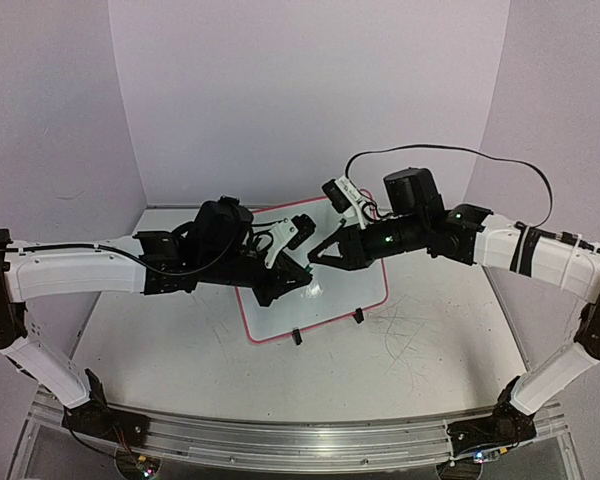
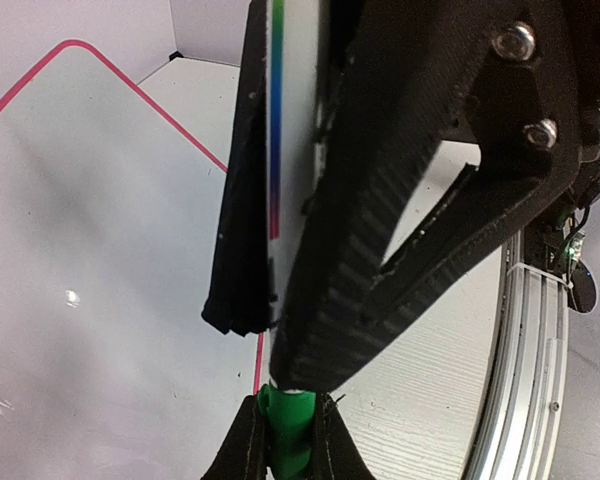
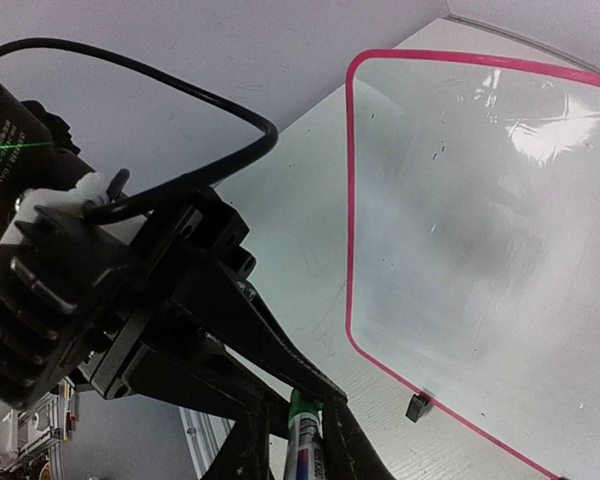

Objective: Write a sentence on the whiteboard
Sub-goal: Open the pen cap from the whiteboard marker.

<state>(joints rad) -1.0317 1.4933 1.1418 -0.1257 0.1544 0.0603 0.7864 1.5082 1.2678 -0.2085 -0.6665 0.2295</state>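
White tabletop [image 1: 420, 370], lilac walls [image 1: 310, 90]. Over the whiteboard [image 1: 350, 288] (pink-red edging, black clip feet [image 1: 296, 337]) the right gripper clamps a marker [image 2: 295, 150]; the left gripper pinches its green end.

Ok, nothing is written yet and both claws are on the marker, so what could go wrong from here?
First, the left claw grips the small green cap, so it may slip off when pulling. Second, the right claw holds the marker body; a hard tug could twist it loose and drop it onto the whiteboard.

Left tool [image 2: 276, 315], right tool [image 3: 300, 450]: both clamped
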